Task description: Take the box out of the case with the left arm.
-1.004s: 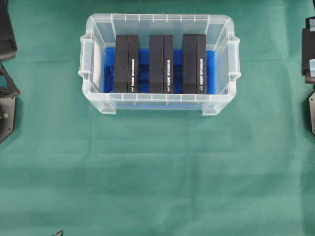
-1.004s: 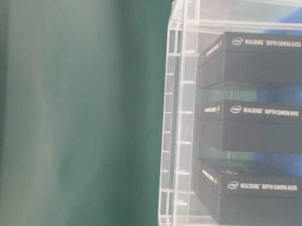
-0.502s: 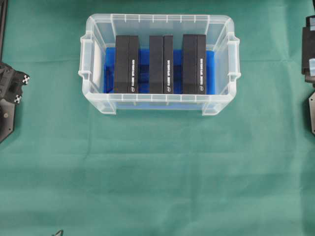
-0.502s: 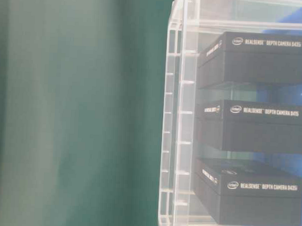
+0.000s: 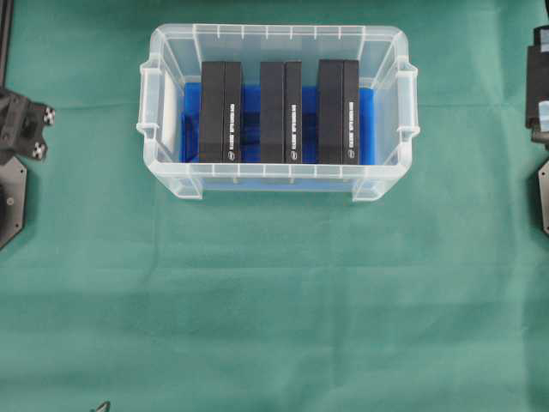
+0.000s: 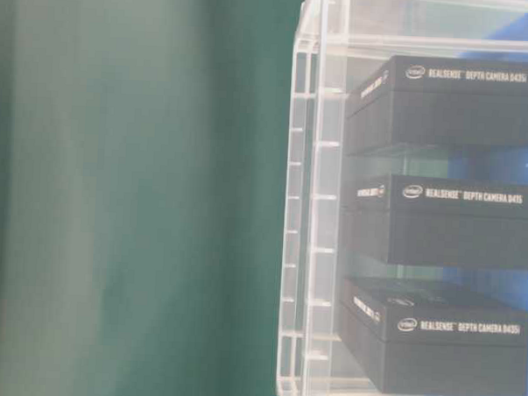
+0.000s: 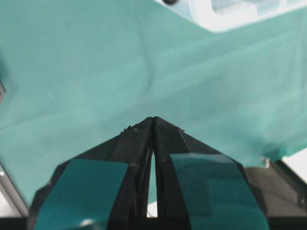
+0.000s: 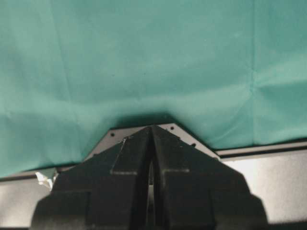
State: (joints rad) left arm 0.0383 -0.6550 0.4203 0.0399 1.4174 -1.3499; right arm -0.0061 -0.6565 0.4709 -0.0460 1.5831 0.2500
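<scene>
Risk of a blocked entry: left claw shut, boxes packed close

Boxes number three, all black and alike, standing on edge side by side in the case [image 5: 279, 107]: the left box [image 5: 220, 112], the middle box [image 5: 280, 112] and the right box [image 5: 339, 112]. They rest on the blue lining [image 5: 366, 124], with narrow gaps between them. You have one case, clear plastic, set on the green cloth [image 5: 274, 292] toward the far side of the table.

Your left gripper [image 7: 153, 122] has its fingertips pressed together and nothing between them. It hangs over bare cloth, well apart from the case, whose corner only shows at the top of its wrist view. In the overhead view part of each arm [image 5: 21, 129] at the edges is seen. The right gripper [image 8: 151, 129] is likewise closed and empty, at its own side.

In my judgement, you must spread the fingers before descending; closed tips would strike a box top. The tight gaps may let a finger nudge or drag a neighbouring box. The rim may catch the claw if you come in low from the side. The task names no particular box, so settle on one first.
</scene>
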